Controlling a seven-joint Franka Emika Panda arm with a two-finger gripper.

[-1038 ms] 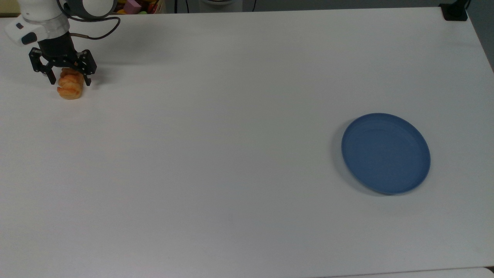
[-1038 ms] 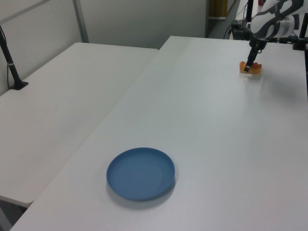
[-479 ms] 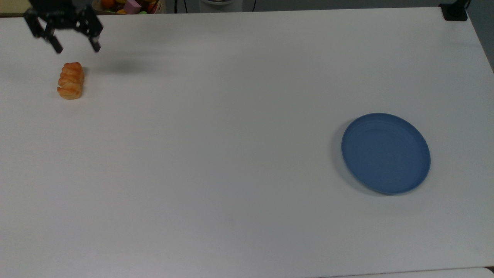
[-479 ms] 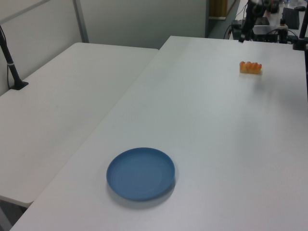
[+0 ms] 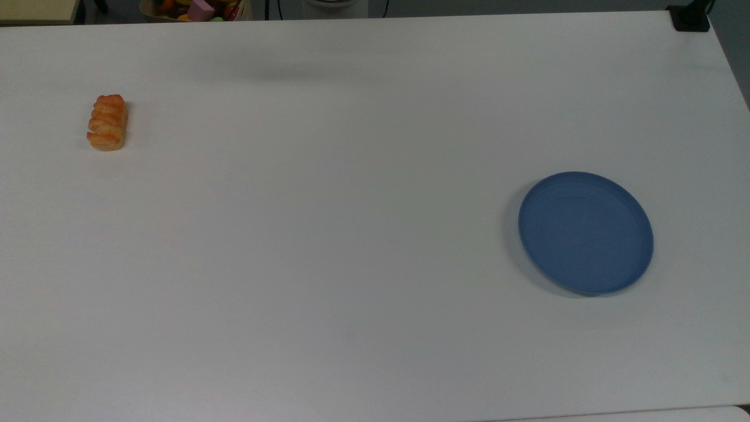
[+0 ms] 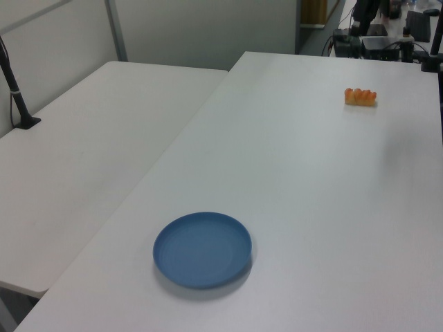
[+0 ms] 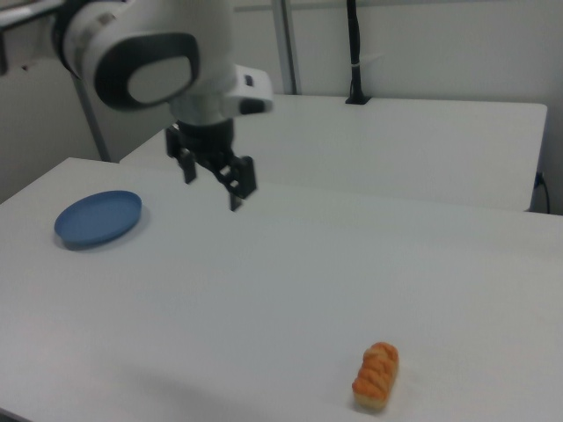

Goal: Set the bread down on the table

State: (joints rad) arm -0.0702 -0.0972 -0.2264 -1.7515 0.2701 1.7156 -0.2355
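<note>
In the top view the bread [image 5: 107, 122] lies alone at the upper left of the frame, flat on the white counter [image 5: 351, 223], long axis running up and down the picture, nothing touching it. Far across to the right, in the lower right of the frame, sits the blue plate [image 5: 586, 232], bare and well apart from the bread.

In the left view the plate [image 6: 202, 249] is at the lower left and the bread [image 6: 360, 97] small at the upper right, resting on the counter [image 6: 291, 180] near its far edge.

In the right view the plate [image 7: 98, 218] is at the left, the gripper [image 7: 214, 176] hangs in the upper left of centre, high above the counter [image 7: 290, 290], and the bread [image 7: 376, 376] sits at the lower right near the bottom edge. The fingers [image 7: 236, 186] are spread apart and pinch nothing; the gripper is well clear of the bread.

Judging by this, the bread is off the plate and on the counter, so the placing looks done and the step in hand is the retreat. To do it well, the arm should stay high and move away without sweeping low over the bread, and the fingers should stay spread. The bread lies on its broad side and looks stable, so no correction seems called for.
</note>
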